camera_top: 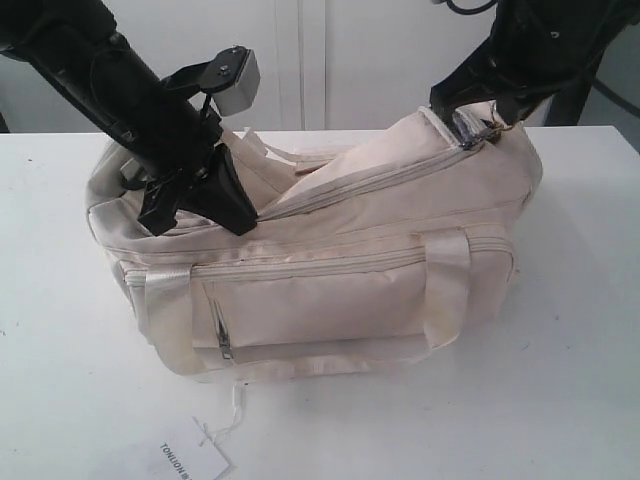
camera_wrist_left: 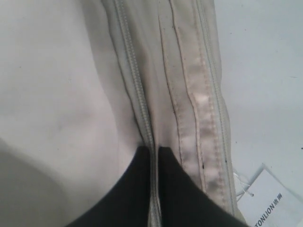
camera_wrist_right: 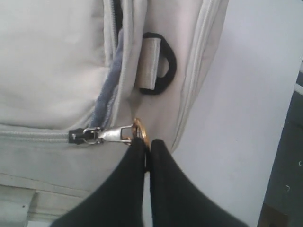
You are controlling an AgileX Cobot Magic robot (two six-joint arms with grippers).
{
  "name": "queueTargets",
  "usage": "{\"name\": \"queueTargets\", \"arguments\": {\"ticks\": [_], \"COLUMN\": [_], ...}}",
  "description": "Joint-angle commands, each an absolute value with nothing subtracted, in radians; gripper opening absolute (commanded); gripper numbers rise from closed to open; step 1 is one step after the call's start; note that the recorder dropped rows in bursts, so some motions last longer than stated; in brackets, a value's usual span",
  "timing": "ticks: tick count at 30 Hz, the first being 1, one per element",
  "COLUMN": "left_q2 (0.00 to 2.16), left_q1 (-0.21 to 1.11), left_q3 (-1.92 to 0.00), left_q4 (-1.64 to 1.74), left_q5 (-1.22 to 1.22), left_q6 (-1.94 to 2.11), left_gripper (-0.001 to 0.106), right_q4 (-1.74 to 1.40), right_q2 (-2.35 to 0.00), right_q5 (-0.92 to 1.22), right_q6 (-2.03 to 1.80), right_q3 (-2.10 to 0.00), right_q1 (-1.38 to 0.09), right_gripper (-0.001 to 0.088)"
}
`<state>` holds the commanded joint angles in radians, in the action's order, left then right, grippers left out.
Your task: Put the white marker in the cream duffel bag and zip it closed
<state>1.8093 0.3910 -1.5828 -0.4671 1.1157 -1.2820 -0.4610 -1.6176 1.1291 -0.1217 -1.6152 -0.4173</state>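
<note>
The cream duffel bag (camera_top: 330,270) lies on the white table, its curved top zipper (camera_top: 370,182) closed along most of its length. My left gripper (camera_top: 232,205) is shut on the bag's zipper seam (camera_wrist_left: 152,151) at the left end. My right gripper (camera_wrist_right: 147,142) is shut on the gold ring pull (camera_wrist_right: 140,131) of the slider (camera_wrist_right: 87,135), at the bag's right end (camera_top: 480,130). The white marker is out of view.
A white paper hang tag (camera_top: 190,462) on a string lies on the table in front of the bag; it also shows in the left wrist view as the tag (camera_wrist_left: 277,205). A black D-ring (camera_wrist_right: 158,64) sits on the bag's end. The front pocket zipper (camera_top: 225,335) faces the camera.
</note>
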Motion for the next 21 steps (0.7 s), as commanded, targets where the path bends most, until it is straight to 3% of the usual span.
{"name": "queueTargets", "arguments": {"ticks": [16,21], "left_q2": [1.807,1.804], "left_q1": [0.391,0.391], "left_q3": [-1.583,-1.583], "left_q4": [-0.434,-0.434], "left_q5": [1.086,1.084], "left_q6": [-1.279,-1.252], "left_gripper": [0.0,0.026], "right_q4": [-0.224,-0.116], "right_q2": [-1.618,-1.618], "right_q5": [1.191,1.193], "right_q6": [-0.046,0.0], "right_q3": [-1.615,-1.615], "right_q1": [-0.417,-0.417], "right_gripper": [0.0,0.0]}}
